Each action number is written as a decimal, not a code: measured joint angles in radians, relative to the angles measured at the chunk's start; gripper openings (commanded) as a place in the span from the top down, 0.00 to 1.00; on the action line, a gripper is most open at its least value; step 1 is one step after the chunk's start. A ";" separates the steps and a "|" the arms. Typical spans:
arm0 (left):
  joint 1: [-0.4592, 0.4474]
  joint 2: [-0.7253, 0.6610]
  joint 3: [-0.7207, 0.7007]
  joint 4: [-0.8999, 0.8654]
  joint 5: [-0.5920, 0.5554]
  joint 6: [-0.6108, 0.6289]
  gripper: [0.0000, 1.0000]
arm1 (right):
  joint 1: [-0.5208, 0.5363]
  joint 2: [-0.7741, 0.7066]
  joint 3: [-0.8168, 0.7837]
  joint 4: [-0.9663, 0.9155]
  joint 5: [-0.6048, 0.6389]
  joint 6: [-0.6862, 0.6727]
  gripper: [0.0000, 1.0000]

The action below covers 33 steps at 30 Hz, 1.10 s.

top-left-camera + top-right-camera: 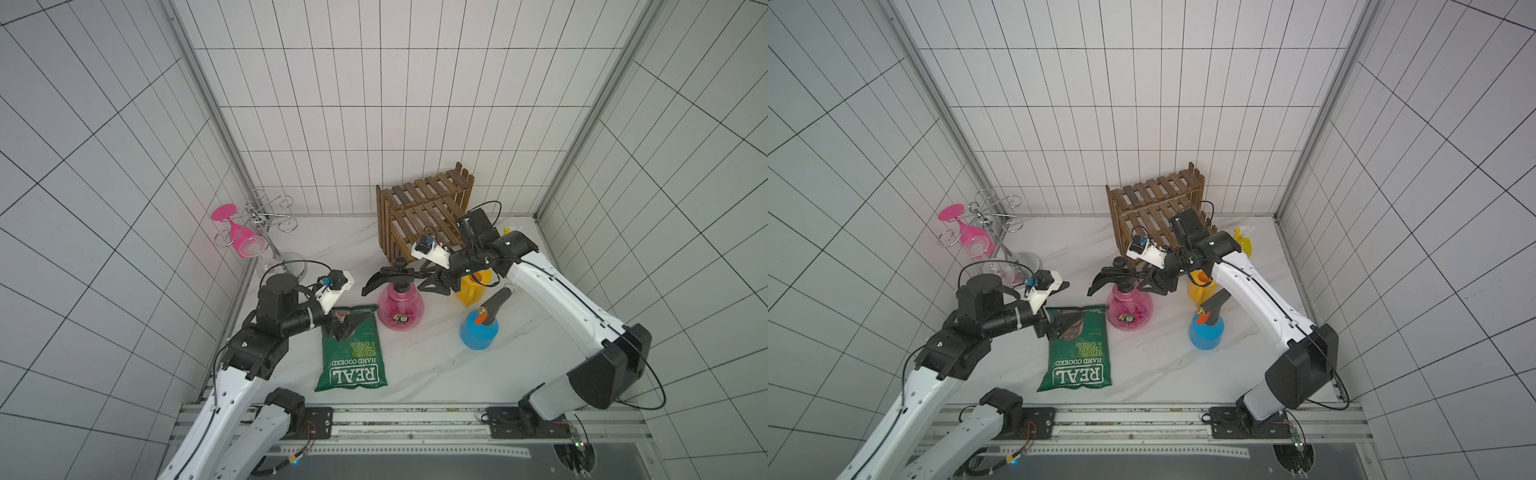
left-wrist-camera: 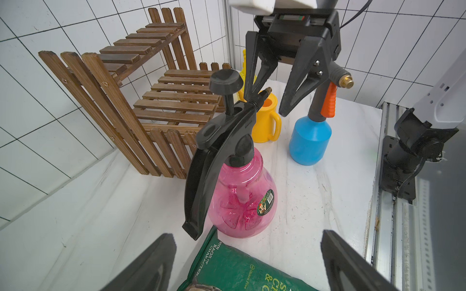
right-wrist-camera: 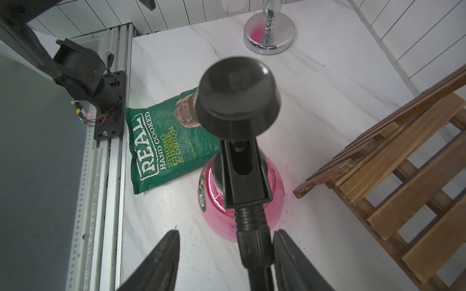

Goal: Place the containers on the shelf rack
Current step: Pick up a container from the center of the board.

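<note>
I count four containers on my table [image 1: 415, 365]: one pink sprayer [image 1: 400, 309], one blue sprayer [image 1: 478, 332], one yellow watering can [image 2: 264, 121] and one small yellow spray bottle [image 1: 1245, 243]. There is also one shelf rack [image 1: 419, 208], one crisp bag [image 1: 353, 361], one wire glass holder [image 1: 262, 216] and two wine glasses, a pink glass [image 1: 243, 241] and a clear glass [image 1: 1025, 264].

None of the four containers is on the rack. All stand upright on the white veined tabletop. The pink sprayer is just in front of the lower step, and the small bottle is beside the rack, half hidden by my right arm.

My right gripper [image 3: 226, 233] straddles the pink sprayer's nozzle [image 3: 254, 241]. In the right wrist view the ribbed black nozzle sits hard beside one finger, with a clear gap to the other. The jaws are parted, not clamped.

My left gripper [image 1: 347, 328] hangs over the top end of the bag, fingers [image 2: 156, 259] spread wide and holding nothing. The pink sprayer is near it but apart.

The pink sprayer has a see-through bulbous plastic body, a black pump head, a round knob [image 3: 237, 100] and a long curved lever. The blue one is an opaque cylinder with a grey head, a brass tip and an orange trigger. The can is smooth yellow with a loop handle. The rack is brown wooden slats in two steps. The bag is crinkled glossy green.
</note>
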 measured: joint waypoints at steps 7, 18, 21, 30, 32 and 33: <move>0.000 -0.001 -0.030 0.021 0.009 0.027 0.12 | 0.002 0.025 0.007 0.002 0.002 -0.034 0.56; 0.000 0.021 -0.034 0.048 0.009 0.073 0.18 | 0.009 0.021 -0.009 0.056 0.011 -0.058 0.87; 0.000 0.031 -0.034 0.053 0.008 0.086 0.18 | 0.011 0.001 -0.029 0.070 0.020 -0.063 1.00; -0.002 0.117 0.007 0.051 0.032 0.189 0.17 | 0.013 -0.113 -0.106 0.078 0.049 -0.088 1.00; -0.012 0.145 0.030 0.052 0.049 0.221 0.18 | 0.013 -0.142 -0.117 0.078 0.048 -0.098 1.00; -0.021 0.158 0.040 0.053 0.056 0.235 0.18 | 0.013 -0.156 -0.122 0.079 0.045 -0.103 1.00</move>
